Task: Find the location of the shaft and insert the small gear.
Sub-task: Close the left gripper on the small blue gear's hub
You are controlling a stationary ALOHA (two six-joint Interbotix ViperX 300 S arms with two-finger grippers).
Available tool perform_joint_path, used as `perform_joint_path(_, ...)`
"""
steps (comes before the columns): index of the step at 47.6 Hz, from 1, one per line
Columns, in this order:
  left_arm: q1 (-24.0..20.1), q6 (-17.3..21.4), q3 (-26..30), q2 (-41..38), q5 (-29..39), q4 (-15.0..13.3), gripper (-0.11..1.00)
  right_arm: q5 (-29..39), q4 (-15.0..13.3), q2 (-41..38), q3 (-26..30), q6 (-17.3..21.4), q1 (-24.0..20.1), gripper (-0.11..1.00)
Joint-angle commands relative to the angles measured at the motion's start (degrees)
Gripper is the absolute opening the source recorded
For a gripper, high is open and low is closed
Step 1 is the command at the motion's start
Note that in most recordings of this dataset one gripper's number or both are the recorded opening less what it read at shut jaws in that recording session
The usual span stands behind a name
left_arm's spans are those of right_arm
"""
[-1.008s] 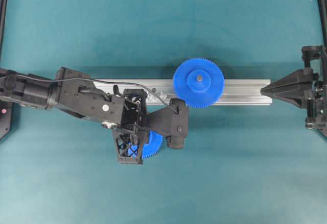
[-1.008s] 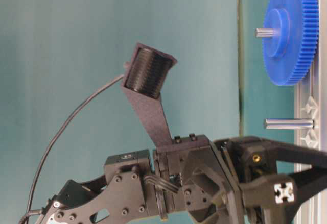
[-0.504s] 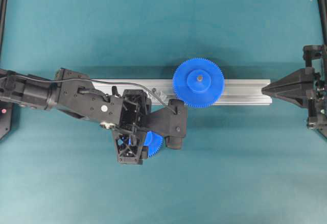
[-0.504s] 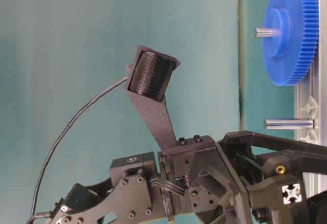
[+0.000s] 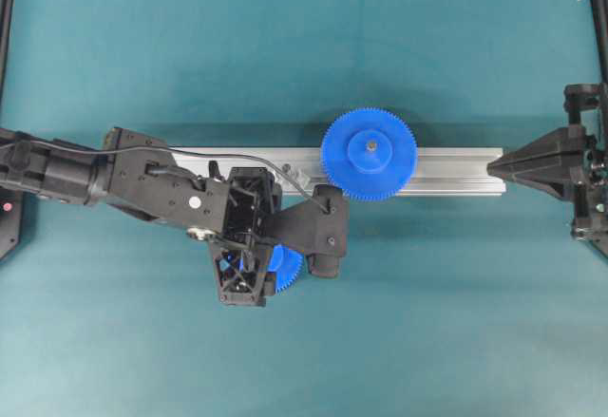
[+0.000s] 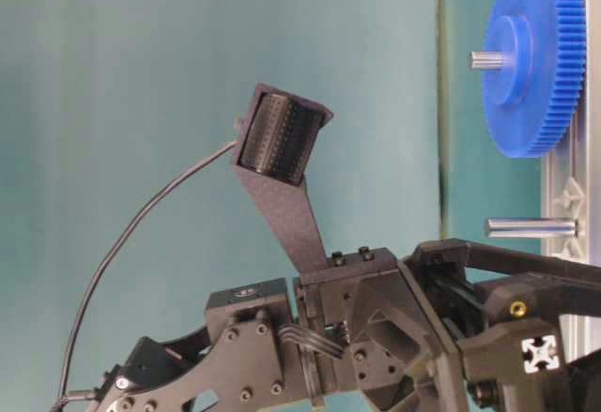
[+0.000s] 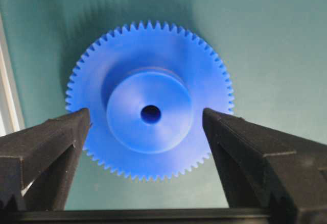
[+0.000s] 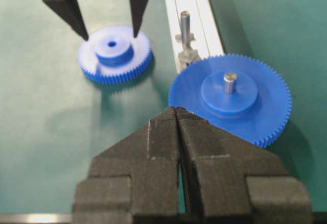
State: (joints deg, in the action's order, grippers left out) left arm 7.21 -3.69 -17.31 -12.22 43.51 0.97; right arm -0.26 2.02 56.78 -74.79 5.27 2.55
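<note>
— From overhead, what room have you near the rail (image 5: pixel 446 172)?

— Bare teal mat on both sides of it. My left arm slants across it, left gripper (image 5: pixel 271 270) below it over the small gear (image 5: pixel 285 267).

— And the left wrist view?

— My fingers (image 7: pixel 46 150) stand spread, flanking the gear, gripping nothing.

— The right wrist view?

— My right gripper (image 8: pixel 177 113) is closed, empty. The shaft (image 8: pixel 184 25) stands on the rail, beyond the large gear (image 8: pixel 230 99).

One camera looks straight down, one sits sideways at table level, and both close wrist cameras share the small toothed blue plastic gear (image 7: pixel 148 101).
</note>
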Motion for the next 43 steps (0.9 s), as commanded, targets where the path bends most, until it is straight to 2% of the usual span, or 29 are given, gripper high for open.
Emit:
perform_joint_path(1,0.35,-0.09,0.62,0.62,-0.44,0.09,0.92,-0.26,0.09,-0.35,0.53,0.62,0.18,0.01)
perform_joint_path(43,0.35,-0.79,-0.18,-2.55,-2.55,0.18,0.91,-0.18,0.18,-0.35,0.53,0.62,0.18,0.01)
